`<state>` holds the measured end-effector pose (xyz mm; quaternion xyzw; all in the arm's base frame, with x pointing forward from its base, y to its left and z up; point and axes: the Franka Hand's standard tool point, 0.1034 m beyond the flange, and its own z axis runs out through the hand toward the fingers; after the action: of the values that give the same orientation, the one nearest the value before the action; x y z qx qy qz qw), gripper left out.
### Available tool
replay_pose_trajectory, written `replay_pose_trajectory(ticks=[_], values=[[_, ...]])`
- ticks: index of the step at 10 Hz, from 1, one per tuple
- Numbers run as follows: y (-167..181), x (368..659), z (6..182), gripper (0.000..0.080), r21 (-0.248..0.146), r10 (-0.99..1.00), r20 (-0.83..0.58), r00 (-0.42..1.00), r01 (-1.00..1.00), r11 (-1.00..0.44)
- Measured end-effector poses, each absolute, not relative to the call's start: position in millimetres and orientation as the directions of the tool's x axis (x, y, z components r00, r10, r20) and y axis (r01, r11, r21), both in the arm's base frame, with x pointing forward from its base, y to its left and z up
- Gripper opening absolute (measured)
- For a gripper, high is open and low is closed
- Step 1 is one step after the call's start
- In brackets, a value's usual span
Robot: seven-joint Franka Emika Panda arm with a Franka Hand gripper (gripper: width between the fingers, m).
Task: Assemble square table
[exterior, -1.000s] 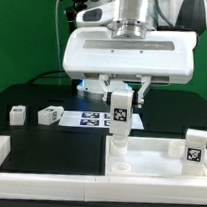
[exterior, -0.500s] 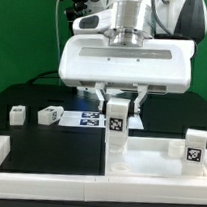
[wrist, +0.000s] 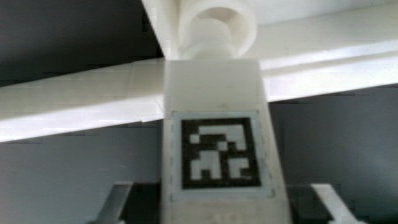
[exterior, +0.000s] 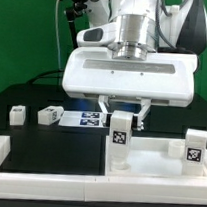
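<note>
At the near corner of the panel (exterior: 152,167) on the exterior view's left, close to the desk's (exterior: 39,135) near edge, a leg (exterior: 119,141) stood upright, its top clamped between the fingers (exterior: 141,110), while a second leg (exterior: 193,150) stood well apart by the panel's opposite side.

we see a leg block (wrist: 214,100) of smooth matt white plastic, its tag (wrist: 215,150) printed black; the square panel (exterior: 147,167) looks alike, the tabletop (exterior: 29,131) perhaps black cloth.
</note>
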<state>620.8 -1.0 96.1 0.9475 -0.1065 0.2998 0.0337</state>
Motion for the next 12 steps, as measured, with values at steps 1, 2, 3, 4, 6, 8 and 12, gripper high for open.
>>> replay_pose_trajectory(ticks=[1, 2, 3, 4, 6, 8, 12], values=[[0, 622, 95.1, 0.0291, 0.000, -0.180, 0.576, 0.798, -0.220, -0.975], [3, 621, 92.4, 0.0291, 0.001, -0.177, 0.572, 0.801, -0.216, -0.976], [5, 620, 89.4, 0.0291, 0.002, -0.174, 0.569, 0.804, -0.213, -0.977], [5, 620, 88.5, 0.0291, 0.003, -0.173, 0.569, 0.804, -0.213, -0.977], [5, 617, 82.7, 0.0291, 0.009, -0.169, 0.567, 0.806, -0.211, -0.978], [5, 616, 81.8, 0.0291, 0.010, -0.168, 0.566, 0.807, -0.211, -0.978], [4, 616, 81.6, 0.0618, 0.011, -0.168, 0.566, 0.807, -0.211, -0.977]])
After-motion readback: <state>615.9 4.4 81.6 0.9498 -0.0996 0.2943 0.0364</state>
